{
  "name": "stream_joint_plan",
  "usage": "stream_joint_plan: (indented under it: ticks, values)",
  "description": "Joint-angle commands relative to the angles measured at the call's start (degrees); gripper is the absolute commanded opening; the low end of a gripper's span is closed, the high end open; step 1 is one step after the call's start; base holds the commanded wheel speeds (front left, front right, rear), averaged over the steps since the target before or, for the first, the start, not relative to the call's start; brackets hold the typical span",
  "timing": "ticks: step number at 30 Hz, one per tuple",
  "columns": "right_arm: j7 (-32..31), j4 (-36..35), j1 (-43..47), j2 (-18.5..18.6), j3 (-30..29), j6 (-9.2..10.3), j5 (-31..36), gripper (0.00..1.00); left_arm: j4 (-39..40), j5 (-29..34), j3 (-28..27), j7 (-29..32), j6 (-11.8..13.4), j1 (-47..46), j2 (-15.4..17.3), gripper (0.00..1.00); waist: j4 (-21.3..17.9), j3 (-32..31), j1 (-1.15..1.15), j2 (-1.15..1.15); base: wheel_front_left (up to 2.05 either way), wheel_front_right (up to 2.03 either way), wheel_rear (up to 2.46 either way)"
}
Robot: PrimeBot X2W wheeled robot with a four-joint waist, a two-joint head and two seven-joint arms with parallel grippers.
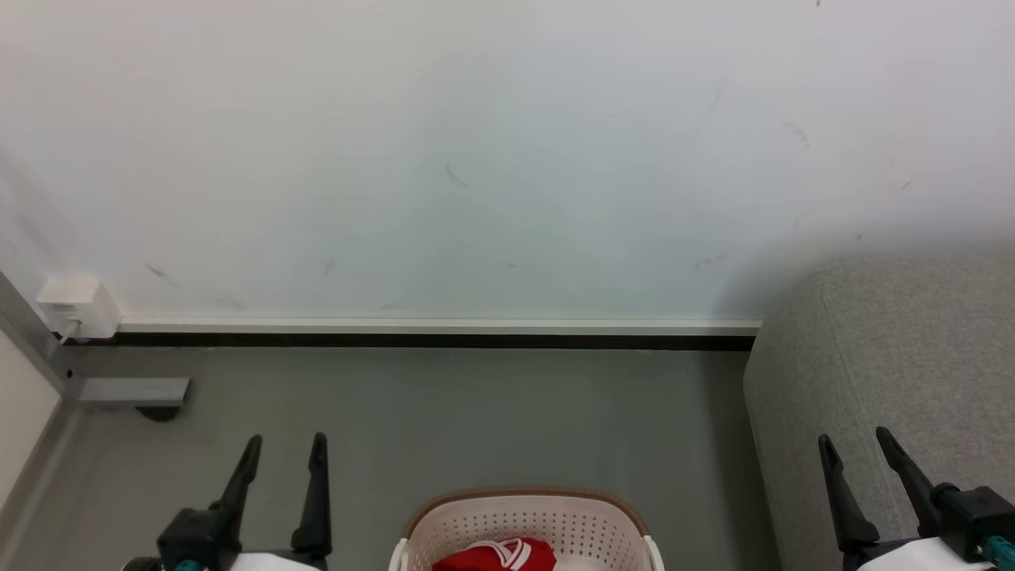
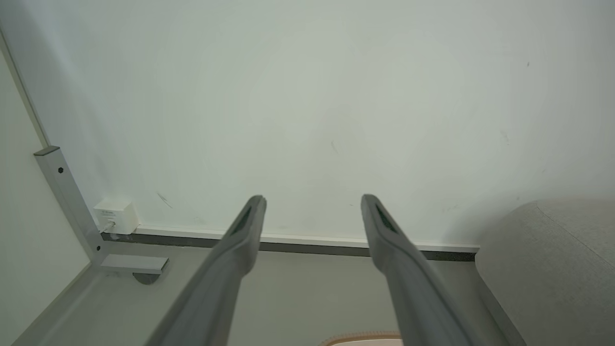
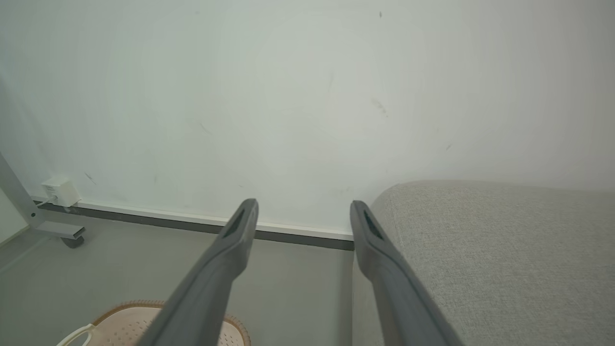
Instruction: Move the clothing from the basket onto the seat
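- We are keeping the left gripper (image 1: 286, 438) left of the basket (image 1: 527, 496), jaws spread, empty.
- We are keeping the right gripper (image 1: 853, 436) right of the basket, jaws spread, empty.
- The clothing (image 1: 496, 555) is lying inside the basket, between both grippers, touching neither.
- The seat (image 1: 896, 349) is standing right of the basket.

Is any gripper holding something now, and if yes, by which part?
Nothing is held: left gripper and right gripper stand open, empty; the clothing lies in the basket.

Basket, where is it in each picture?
Head view: the basket sits at the bottom middle, with red clothing inside.
Left wrist view: a sliver of the basket rim at the bottom edge, right of middle.
Right wrist view: the basket is at the bottom left.
Shared landmark: the white wall box low on the wall.
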State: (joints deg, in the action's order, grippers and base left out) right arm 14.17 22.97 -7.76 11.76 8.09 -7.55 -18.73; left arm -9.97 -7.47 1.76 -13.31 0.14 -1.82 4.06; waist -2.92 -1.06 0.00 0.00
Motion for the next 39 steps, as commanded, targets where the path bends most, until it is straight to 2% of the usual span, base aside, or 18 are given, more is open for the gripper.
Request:
stream_joint_plan:
  ticks: [1, 14, 39]
  values:
    - [0.3, -0.5, -0.4, 0.0, -0.3, 0.11, 1.4, 1.0, 0.3, 1.5, -0.1, -0.7, 0.2, 0.4, 0.4, 1.0, 0.0, 0.0, 0.0, 0.0, 0.0, 0.0, 0.0]
    - [1.1, -1.5, 0.2, -0.1, -0.7, 0.12, 6.2, 1.0, 0.4, 6.8, 0.4, -2.0, 0.5, 0.8, 0.2, 1.0, -0.2, 0.1, 0.0, 0.0, 0.0, 0.0, 0.0]
    - [1.0, -2.8, 0.4, -0.4, -1.3, 0.12, 4.1, 1.0, 0.5, 5.6, -0.4, -1.9, 0.1, 0.8, -0.2, 1.0, -0.9, 0.5, 0.0, 0.0, 0.0, 0.0, 0.0]
